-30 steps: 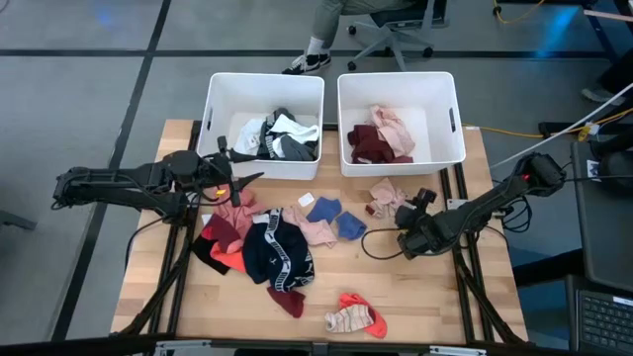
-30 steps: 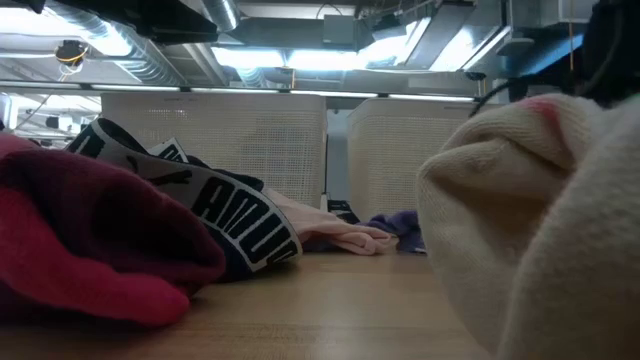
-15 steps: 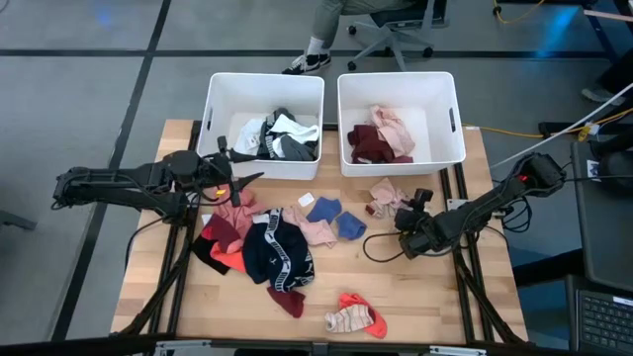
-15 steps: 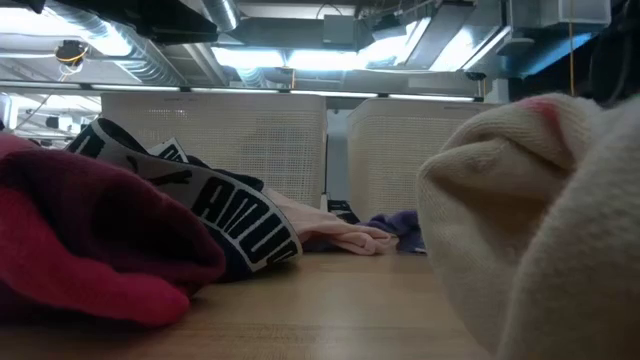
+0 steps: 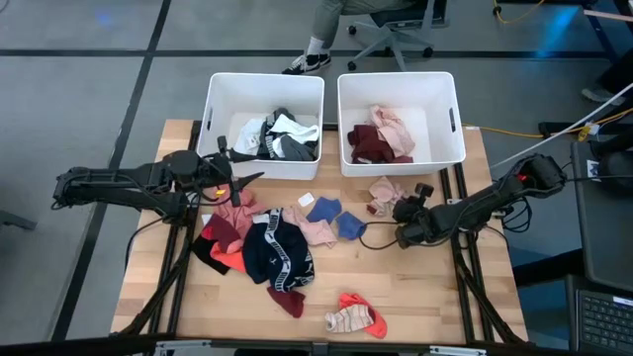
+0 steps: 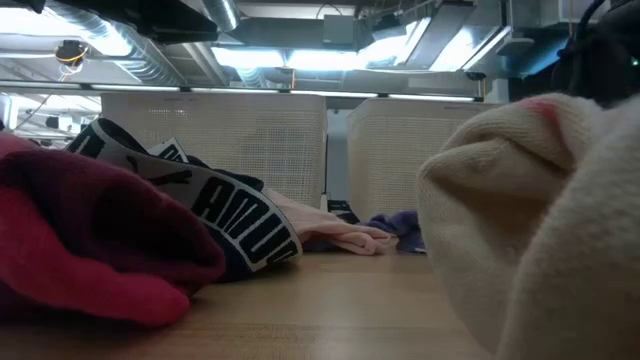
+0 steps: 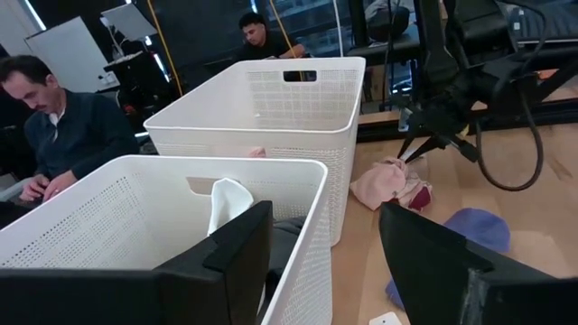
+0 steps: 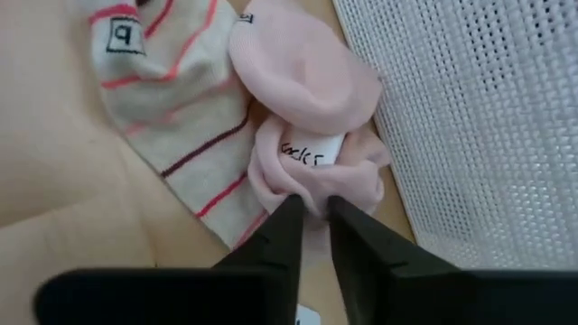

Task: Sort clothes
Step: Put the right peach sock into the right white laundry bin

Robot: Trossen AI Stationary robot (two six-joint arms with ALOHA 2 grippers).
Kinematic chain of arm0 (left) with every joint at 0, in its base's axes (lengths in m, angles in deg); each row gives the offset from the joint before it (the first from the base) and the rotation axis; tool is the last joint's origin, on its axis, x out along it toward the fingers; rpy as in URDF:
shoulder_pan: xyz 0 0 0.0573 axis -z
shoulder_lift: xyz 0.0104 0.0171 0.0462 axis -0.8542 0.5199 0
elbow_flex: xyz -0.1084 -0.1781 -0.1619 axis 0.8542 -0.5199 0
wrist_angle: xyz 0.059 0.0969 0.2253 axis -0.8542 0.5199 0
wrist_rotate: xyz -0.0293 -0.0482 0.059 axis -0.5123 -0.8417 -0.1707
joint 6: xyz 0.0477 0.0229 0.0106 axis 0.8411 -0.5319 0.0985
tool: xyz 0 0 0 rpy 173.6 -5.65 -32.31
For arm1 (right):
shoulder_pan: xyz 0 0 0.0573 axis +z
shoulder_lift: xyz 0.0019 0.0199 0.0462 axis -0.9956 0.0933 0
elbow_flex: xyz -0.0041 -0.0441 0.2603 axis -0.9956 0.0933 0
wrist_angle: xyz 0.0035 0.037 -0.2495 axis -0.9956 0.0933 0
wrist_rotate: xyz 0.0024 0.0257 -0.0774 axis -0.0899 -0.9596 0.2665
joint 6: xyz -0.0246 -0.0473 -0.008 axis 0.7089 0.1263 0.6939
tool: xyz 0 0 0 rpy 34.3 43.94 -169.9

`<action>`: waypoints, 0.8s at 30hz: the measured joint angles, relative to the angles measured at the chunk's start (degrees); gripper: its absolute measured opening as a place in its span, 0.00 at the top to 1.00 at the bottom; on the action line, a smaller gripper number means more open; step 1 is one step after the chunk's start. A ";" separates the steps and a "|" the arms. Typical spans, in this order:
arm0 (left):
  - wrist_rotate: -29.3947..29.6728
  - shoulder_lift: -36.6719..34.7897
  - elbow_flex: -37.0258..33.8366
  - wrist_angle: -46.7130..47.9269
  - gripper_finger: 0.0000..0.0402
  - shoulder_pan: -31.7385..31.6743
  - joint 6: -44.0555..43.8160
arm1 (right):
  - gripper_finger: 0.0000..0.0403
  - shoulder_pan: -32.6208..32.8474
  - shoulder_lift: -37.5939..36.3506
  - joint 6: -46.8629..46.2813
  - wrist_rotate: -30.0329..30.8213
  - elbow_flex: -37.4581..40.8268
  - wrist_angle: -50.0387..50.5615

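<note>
We have the right gripper [image 8: 310,209] low over the soft pink fabric garment [image 8: 312,135], fingers nearly pressed together with a fold of it pinched between the tips. It lies on the wooden table [image 5: 415,297], just near of the right white plastic bin [image 5: 400,117], beside a striped cream sock [image 8: 176,117]. Light and limp, we judge; a bunched fold is the best hold. The left gripper [image 7: 325,239] waits spread by the left white plastic bin [image 7: 135,212].

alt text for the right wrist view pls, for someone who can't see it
The right end effector has its two dark fingers nearly together, pinching the edge of a crumpled pink garment on the wooden table. A cream sock with pink stripes lies against the garment, and a white perforated bin wall stands just beyond it.
</note>
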 joint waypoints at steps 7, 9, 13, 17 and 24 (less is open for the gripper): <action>-0.01 0.00 0.00 0.18 0.52 0.01 0.02 | 0.97 0.12 -0.01 2.70 0.00 -0.68 -0.82; 0.00 -0.01 0.00 0.16 0.52 -0.01 0.00 | 0.98 0.14 -0.18 2.73 0.88 -2.48 -0.19; 0.01 -0.01 0.00 0.18 0.52 0.00 -0.12 | 0.99 0.14 -0.60 2.68 0.98 -8.89 4.26; 0.00 0.00 0.00 0.48 0.52 0.01 -0.31 | 0.99 0.14 -0.60 2.92 -1.55 -17.45 11.19; 0.01 0.00 0.00 0.46 0.52 0.01 -0.42 | 0.99 0.20 -0.62 2.82 -3.38 -32.64 22.19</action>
